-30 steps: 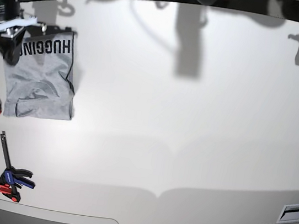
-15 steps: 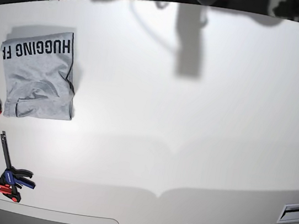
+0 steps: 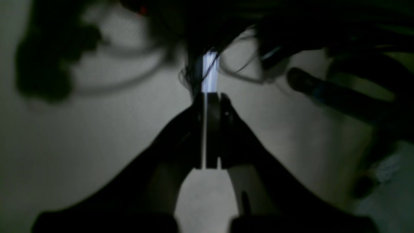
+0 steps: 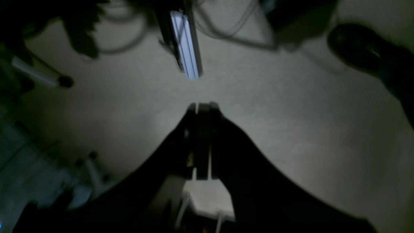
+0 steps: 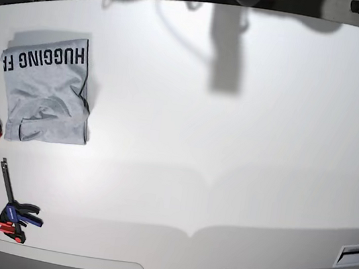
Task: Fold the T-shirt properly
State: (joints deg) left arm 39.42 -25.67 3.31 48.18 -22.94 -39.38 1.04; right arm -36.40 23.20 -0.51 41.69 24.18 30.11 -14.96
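The grey T-shirt [image 5: 49, 89] lay folded into a compact rectangle near the table's [image 5: 231, 148] left edge, black "HUGGING F" letters along its far edge, some wrinkles nearer. Both the left gripper [image 3: 207, 129] and the right gripper [image 4: 200, 139] had their jaws pressed together, holding nothing.

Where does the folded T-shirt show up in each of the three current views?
Base: the T-shirt lies folded near the white table's left edge, lettering along its top.
Left wrist: not in it; only the shut left gripper.
Right wrist: not in it; only the shut right gripper.
Shared landmark: none I can match with confidence.
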